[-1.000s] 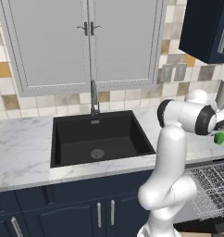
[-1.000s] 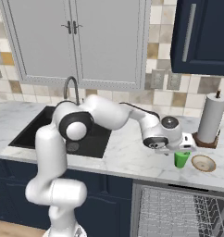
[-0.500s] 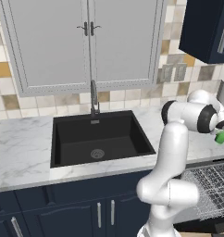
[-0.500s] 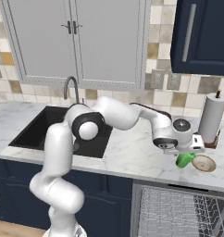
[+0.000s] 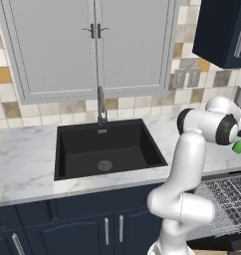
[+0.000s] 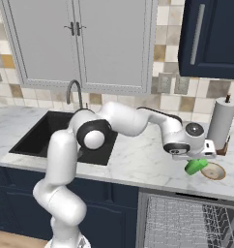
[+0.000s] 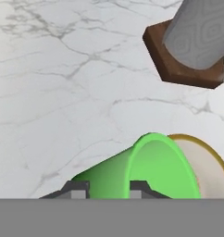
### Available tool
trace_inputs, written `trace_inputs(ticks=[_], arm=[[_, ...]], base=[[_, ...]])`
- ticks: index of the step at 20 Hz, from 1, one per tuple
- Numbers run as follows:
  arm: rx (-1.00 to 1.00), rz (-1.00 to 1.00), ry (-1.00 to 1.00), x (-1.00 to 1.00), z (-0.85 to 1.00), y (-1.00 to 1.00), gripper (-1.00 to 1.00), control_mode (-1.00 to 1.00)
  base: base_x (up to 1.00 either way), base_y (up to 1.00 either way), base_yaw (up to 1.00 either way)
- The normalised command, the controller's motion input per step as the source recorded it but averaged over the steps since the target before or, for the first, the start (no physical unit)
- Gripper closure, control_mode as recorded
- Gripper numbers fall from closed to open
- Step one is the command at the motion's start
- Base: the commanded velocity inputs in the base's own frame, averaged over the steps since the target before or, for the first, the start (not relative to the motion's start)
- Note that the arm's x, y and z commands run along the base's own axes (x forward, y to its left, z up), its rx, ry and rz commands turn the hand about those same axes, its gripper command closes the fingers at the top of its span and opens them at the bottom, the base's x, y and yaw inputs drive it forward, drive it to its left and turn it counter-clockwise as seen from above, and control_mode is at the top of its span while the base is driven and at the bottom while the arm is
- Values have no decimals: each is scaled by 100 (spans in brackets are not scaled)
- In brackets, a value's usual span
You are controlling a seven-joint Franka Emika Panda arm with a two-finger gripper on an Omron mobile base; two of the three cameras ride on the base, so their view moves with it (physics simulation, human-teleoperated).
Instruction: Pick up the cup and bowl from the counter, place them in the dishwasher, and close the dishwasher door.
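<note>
The bright green cup point(image 7: 151, 166) is held tilted in my gripper just above the white marble counter point(image 7: 63, 69), its mouth toward the cream bowl point(image 7: 208, 173) right beside it. My gripper point(image 7: 107, 190) has one fingertip at the cup's open mouth and the other outside, over its side. From the right base view the gripper point(image 6: 195, 161) hangs over the tilted cup point(image 6: 195, 166), with the bowl point(image 6: 214, 171) just to its right. The cup point(image 5: 239, 146) peeks out behind the wrist in the left base view. The dishwasher's wire rack point(image 6: 186, 218) stands pulled out below the counter edge; the dishwasher door is out of view.
A paper-towel roll point(image 6: 221, 123) on a wooden base stands just behind the bowl. The black sink point(image 5: 105, 149) with its faucet point(image 5: 100, 104) sits to the left. Navy cabinets run below the counter, and wall cupboards hang above it.
The hand has reached further right and its jaws have closed in. The cup, upright a second ago, is now held tilted toward the bowl.
</note>
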Motion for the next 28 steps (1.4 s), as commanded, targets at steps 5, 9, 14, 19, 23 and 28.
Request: trace_inputs(ticks=[5, 9, 14, 19, 23, 28], arm=[[0, 2, -3, -12, -4, 28, 100, -100], [-3, 0, -16, -52, 0, 21, 100, -100], [-7, 0, -21, -54, 0, 7, 100, -100], [-4, 0, -17, -21, 2, 0, 100, -100], [-1, 0, -8, -9, 14, 0, 100, -100], [0, 0, -6, -34, 12, 0, 100, -100]], base=[[0, 0, 0], [0, 0, 0], [0, 0, 0], [0, 0, 0], [0, 0, 0], [0, 0, 0]])
